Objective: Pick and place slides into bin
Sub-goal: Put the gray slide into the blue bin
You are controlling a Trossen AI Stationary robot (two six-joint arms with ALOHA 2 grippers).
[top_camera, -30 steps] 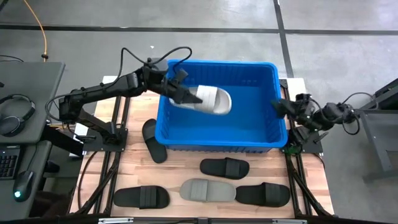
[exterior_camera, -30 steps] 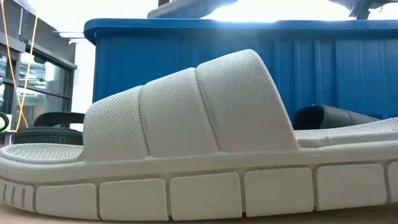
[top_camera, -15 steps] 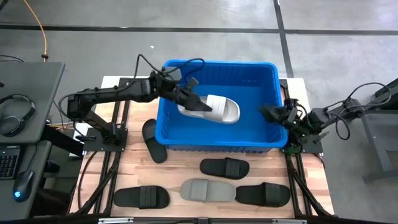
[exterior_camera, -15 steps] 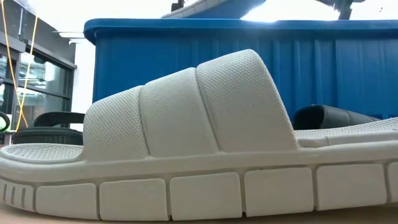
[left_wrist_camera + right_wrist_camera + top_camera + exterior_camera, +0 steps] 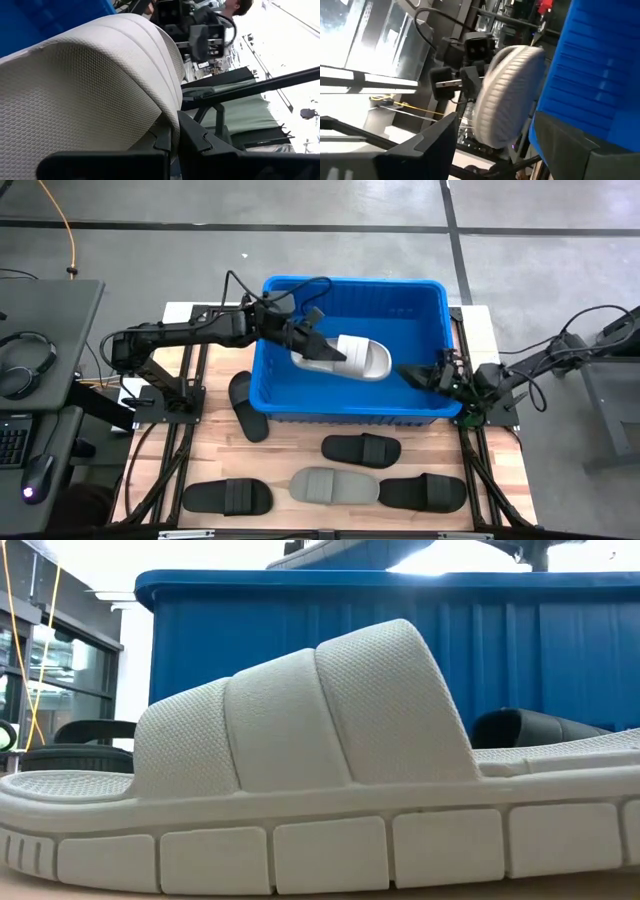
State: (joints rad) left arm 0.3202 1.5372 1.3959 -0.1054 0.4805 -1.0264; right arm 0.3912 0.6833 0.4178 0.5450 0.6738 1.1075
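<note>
Handover step: the left gripper (image 5: 312, 346), fingers clamped on an off-white slide (image 5: 357, 358) above the bin (image 5: 350, 412), must next release it, while the right gripper (image 5: 420, 376), fingers spread and empty, nears it inside the bin's right wall.

The floor (image 5: 330, 220) is grey and smooth, with dark lines across it. A yellow cord (image 5: 62, 225) lies on it. A grey desk (image 5: 45, 330) holds black headphones (image 5: 25, 365). The wooden table (image 5: 290, 455) is light brown. Bright windows (image 5: 60, 670) shine.
</note>
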